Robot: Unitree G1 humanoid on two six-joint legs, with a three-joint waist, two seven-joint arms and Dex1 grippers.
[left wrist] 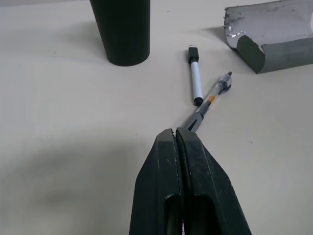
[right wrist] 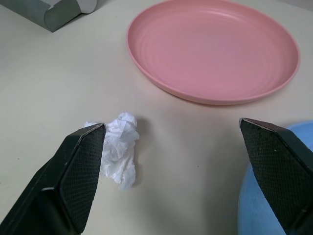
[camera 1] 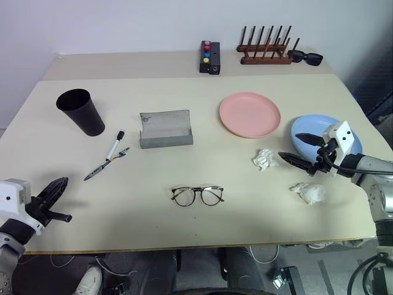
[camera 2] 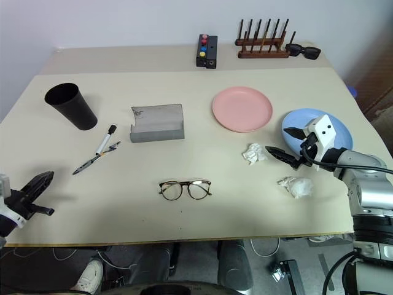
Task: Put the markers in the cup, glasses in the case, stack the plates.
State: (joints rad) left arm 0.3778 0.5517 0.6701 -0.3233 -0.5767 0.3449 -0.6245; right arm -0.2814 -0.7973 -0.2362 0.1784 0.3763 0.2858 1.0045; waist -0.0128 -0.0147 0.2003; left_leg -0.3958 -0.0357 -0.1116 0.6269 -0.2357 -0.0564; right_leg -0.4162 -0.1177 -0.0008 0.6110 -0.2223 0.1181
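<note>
Cup (camera 1: 81,110) and case (camera 1: 165,129) hold nothing; left gripper (left wrist: 176,134) pressed together, right gripper (right wrist: 171,142) spread.

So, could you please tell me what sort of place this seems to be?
Probably an indoor lab or test room, not a home: a plain beige table against a bare white wall, a small black box with coloured buttons at the back, and household props laid out, such as the salmon pink round plastic plate.
</note>
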